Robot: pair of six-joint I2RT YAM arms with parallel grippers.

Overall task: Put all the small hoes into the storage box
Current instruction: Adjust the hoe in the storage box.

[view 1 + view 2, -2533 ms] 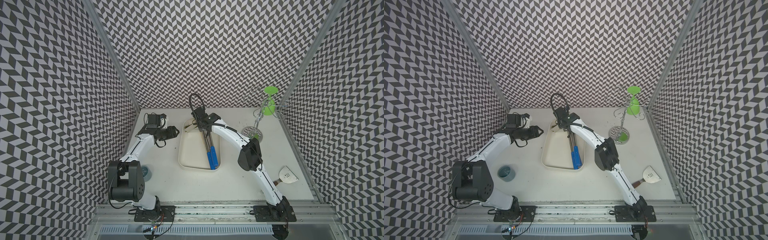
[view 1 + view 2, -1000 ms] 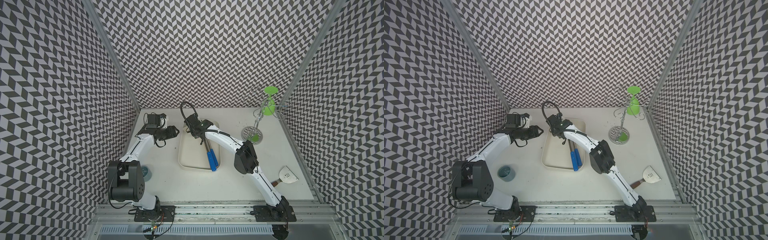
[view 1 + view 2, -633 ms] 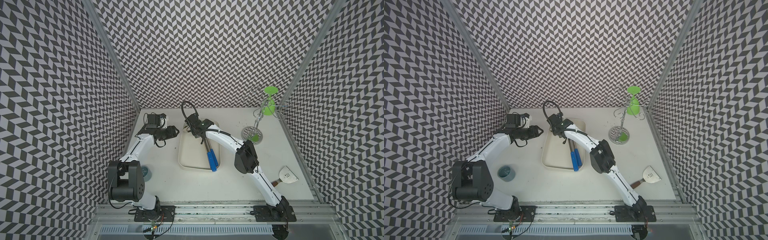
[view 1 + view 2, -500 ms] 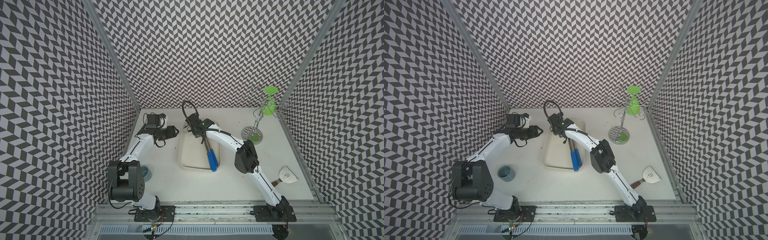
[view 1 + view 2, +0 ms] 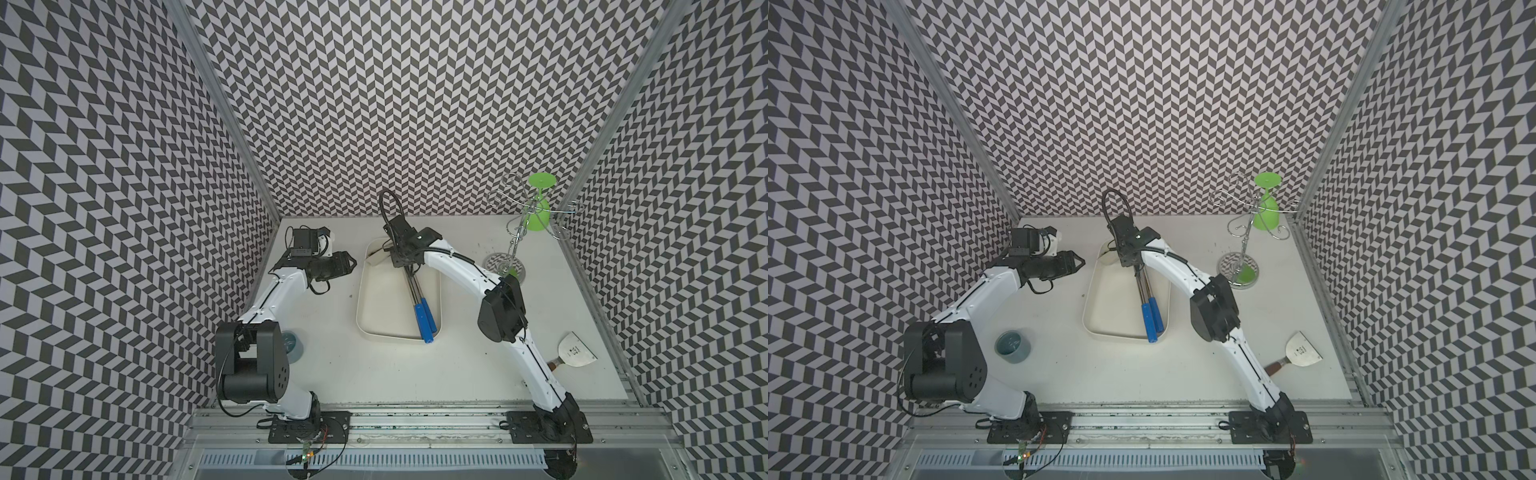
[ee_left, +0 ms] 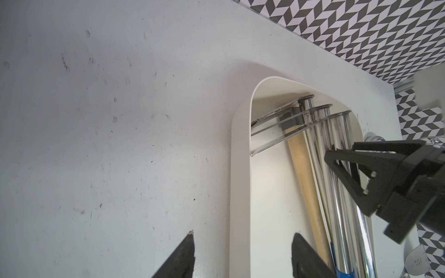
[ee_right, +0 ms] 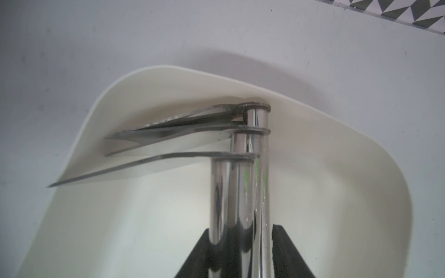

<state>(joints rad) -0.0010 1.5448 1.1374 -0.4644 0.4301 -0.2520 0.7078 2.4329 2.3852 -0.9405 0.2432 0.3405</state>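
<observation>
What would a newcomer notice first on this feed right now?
Probably the cream storage box in the middle of the table, holding several chrome hoes with blue grips, with the right gripper straddling their shafts at the far end. Next comes the bright green glass hanging upside down on a wire rack in the far right corner, against zigzag walls all round.

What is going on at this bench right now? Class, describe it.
The right arm's pincer is down at the far end of the shallow cream-white plastic storage box, its fingers either side of the chrome shafts of the small blue-handled hoes lying inside; whether it grips one cannot be told. The hoes lie along the box, one blue grip reaching the near rim. The left arm's pincer hovers open beside the box, holding nothing.
</observation>
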